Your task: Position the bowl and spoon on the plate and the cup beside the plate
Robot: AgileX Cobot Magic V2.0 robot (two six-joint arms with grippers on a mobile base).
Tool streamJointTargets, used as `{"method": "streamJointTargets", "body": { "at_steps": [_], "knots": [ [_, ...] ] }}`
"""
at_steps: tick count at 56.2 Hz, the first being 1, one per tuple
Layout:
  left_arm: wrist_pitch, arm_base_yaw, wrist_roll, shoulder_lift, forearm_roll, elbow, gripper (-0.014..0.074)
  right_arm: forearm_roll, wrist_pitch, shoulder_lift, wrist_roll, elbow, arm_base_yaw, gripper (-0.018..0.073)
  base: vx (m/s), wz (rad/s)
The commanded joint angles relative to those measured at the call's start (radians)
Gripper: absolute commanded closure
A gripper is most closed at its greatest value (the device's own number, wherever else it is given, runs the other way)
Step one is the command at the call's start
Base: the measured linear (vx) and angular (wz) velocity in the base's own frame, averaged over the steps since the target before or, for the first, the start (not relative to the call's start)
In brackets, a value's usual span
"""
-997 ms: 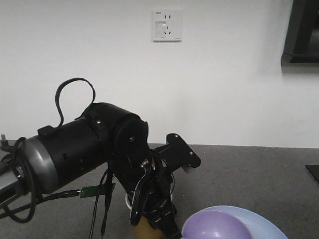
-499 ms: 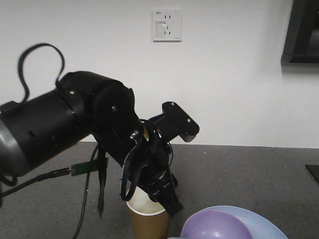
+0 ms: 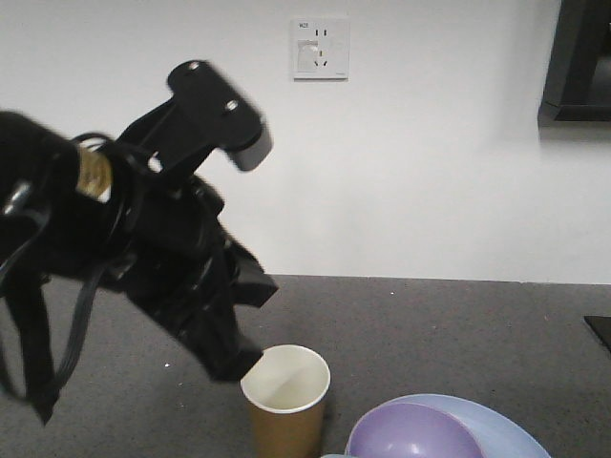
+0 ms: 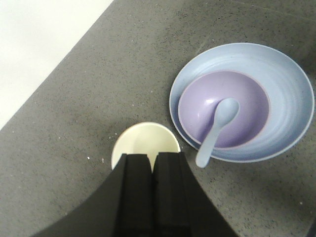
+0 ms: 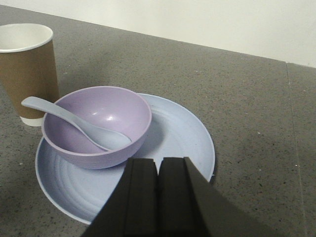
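Lavender bowl [image 5: 97, 126] on plate [image 5: 177, 143], spoon [image 5: 74, 124] inside; cup [image 5: 27, 69] just beside. Left gripper [image 4: 152, 165] and right gripper [image 5: 159, 170] pinched closed, empty; fingertips in view, cup contact likely none.

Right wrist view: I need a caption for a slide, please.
Spoon rests in the purple bowl on the blue plate, paper cup standing beside it.
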Motion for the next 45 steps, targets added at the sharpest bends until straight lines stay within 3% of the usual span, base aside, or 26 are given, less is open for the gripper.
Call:
{"method": "streamJointTargets", "body": {
  "at_steps": [1, 12, 20, 28, 45],
  "knots": [
    [-0.201, -0.002, -0.047, -0.129, -0.006, 0.171, 0.06, 0.022, -0.092, 0.004, -0.003, -0.032, 0.001, 0.0568, 0.0, 0.0],
    [-0.538, -0.002, -0.171, -0.375, -0.006, 0.662, 0.06, 0.014, -0.116, 0.004, -0.004, -0.032, 0.001, 0.0568, 0.0, 0.0],
    [-0.665, -0.002, -0.265, -0.495, -0.006, 0.88, 0.06, 0.013, -0.17, 0.004, -0.008, -0.032, 0.001, 0.0568, 0.0, 0.0],
    [-0.73, -0.002, -0.264, -0.555, -0.006, 0.968, 0.06, 0.013, -0.18, 0.004, -0.008, -0.032, 0.001, 0.0568, 0.0, 0.0],
    [-0.726, -0.002, -0.264, -0.575, -0.006, 0.965, 0.06, 0.013, -0.18, 0.004, -0.008, -0.032, 0.001, 0.0568, 0.0, 0.0]
  ]
}}
